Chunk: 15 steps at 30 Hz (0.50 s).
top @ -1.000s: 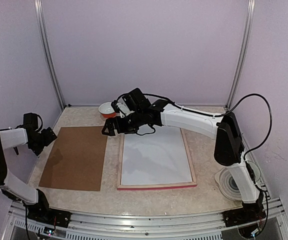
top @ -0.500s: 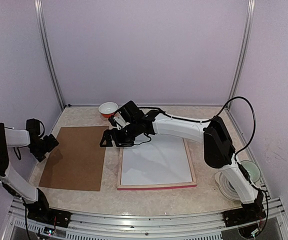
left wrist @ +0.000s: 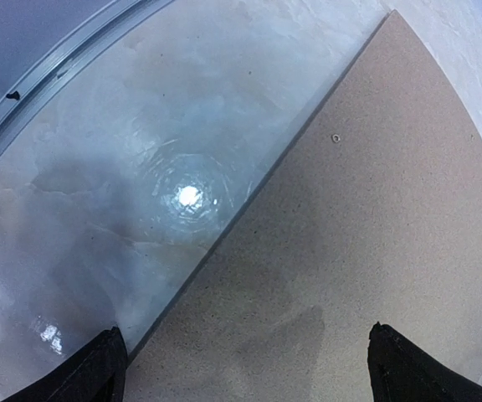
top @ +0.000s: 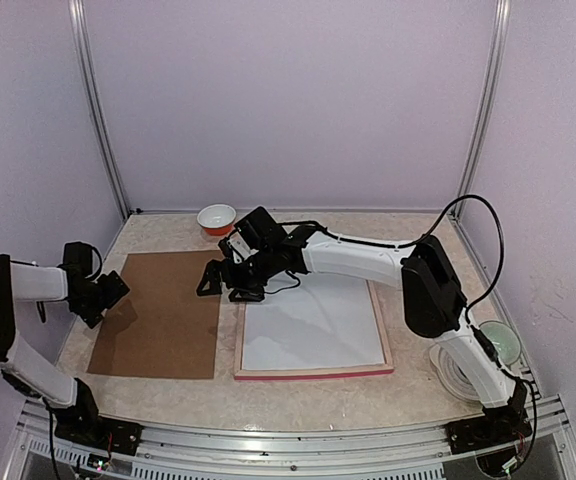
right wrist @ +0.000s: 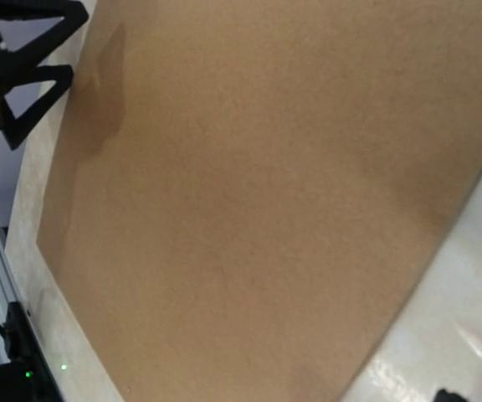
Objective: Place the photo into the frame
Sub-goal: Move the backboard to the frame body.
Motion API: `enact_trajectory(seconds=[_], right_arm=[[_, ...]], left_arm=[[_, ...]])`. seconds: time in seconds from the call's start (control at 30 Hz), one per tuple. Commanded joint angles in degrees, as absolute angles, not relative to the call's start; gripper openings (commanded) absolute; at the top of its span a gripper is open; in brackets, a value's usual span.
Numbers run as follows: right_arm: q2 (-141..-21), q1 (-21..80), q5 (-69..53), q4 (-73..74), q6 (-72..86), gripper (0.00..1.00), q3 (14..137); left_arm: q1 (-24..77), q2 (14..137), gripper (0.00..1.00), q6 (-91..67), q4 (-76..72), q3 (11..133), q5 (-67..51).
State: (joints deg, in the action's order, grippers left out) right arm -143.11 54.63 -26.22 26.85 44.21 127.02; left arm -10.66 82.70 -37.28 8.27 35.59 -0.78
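1. The frame (top: 313, 372) lies flat on the table (top: 408, 400), centre-right. Its near rail shows pink and its side rails are paler.
2. A white sheet (top: 313, 325) fills the frame's opening. No printed side is visible, so it cannot be told whether this sheet is the photo.
3. A brown backing board (top: 158, 315) lies flat just left of the frame, its right edge close to the frame's left rail.
4. The right gripper (top: 223, 290) hangs over the board's far right corner, beside the frame's far left corner. Its fingers are spread wide and hold nothing.
5. The left gripper (top: 113, 303) sits at the board's left edge. Its fingers are spread wide, one tip over the table and one over the board, and nothing is pinched. Contact with the board cannot be told.
6. A red-and-white bowl (top: 216, 217) stands at the far edge, beyond the board.
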Motion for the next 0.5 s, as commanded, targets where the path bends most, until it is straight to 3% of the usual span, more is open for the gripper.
enact_trajectory(seconds=[0.0,0.47], right_arm=[[-144.69,55.28,-26.77,26.06,46.35,0.99,127.84],[-148.51,55.28,-21.43,29.73,52.4,0.99,130.85]], left_arm=[[-7.85,80.79,0.99,-39.36,6.25,34.37,1.95],[-1.26,75.64,0.99,-44.26,4.4,28.5,8.3]])
